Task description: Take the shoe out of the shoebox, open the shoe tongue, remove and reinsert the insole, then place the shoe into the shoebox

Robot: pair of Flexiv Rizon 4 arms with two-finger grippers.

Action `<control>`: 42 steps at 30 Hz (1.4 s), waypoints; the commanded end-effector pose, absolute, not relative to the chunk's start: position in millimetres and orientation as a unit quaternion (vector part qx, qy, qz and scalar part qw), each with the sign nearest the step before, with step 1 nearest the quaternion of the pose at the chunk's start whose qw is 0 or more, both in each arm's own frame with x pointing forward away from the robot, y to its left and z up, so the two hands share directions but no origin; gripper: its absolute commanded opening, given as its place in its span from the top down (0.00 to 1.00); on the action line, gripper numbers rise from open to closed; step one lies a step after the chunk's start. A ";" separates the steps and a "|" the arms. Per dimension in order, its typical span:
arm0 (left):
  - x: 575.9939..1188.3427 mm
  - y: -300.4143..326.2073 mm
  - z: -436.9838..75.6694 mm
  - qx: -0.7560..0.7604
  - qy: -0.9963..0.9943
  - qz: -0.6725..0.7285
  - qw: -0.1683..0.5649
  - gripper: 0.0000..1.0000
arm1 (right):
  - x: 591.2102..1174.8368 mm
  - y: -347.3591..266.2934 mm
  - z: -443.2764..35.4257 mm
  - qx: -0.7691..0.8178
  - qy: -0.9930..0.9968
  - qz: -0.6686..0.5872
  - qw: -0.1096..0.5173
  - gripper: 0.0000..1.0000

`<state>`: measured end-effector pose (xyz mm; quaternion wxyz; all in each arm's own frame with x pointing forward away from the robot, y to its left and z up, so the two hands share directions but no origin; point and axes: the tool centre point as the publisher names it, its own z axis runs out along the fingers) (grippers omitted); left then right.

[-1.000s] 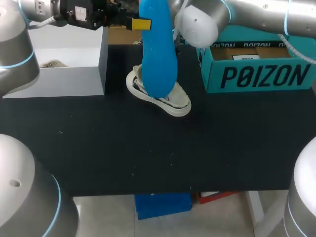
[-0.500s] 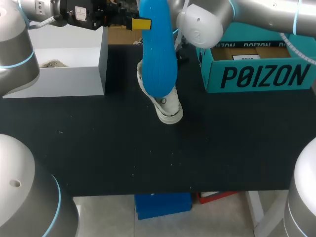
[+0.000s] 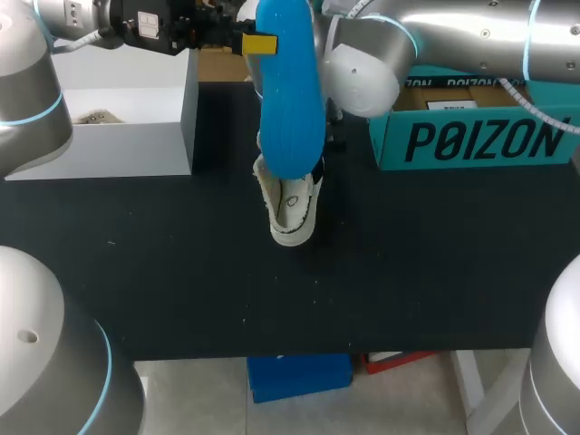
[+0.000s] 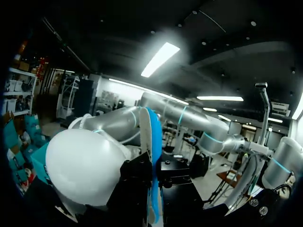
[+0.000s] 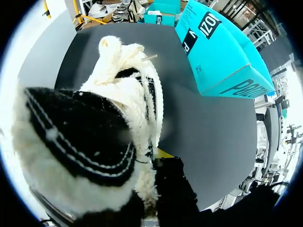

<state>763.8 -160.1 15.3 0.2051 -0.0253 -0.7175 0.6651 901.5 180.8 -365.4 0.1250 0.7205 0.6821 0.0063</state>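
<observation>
Over table [image 3: 181, 272], insole [image 3: 290, 100] masks shoe [image 3: 294, 213]; right wrist view shows fleece [image 5: 118, 71].

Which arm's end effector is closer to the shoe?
Right. The right end effector is right against the shoe; the left end effector sits farther back, holding the insole.

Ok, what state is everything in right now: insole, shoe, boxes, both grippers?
insole: out of the shoe, held upright above the table.
shoe: out of the shoebox, insole removed, upright.
shoebox: open, no shoe inside.
white box: open.
left gripper: shut on the insole.
right gripper: shut on the shoe.
</observation>
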 end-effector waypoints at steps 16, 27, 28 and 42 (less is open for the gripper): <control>763.4 -161.3 14.3 -0.025 -0.718 0.666 0.204 1.00 | 900.8 175.8 -415.0 0.713 0.691 -0.010 0.115 0.00; 763.4 -161.3 14.3 -0.025 -0.718 0.666 0.204 1.00 | 892.7 152.5 -375.8 0.724 0.678 -0.004 0.128 0.00; 763.4 -161.3 14.3 -0.025 -0.718 0.666 0.204 1.00 | 891.6 149.9 -370.7 0.725 0.677 -0.001 0.129 0.00; 763.4 -161.3 14.3 -0.025 -0.718 0.666 0.204 1.00 | 879.9 121.6 -295.5 0.748 0.647 0.136 0.050 0.00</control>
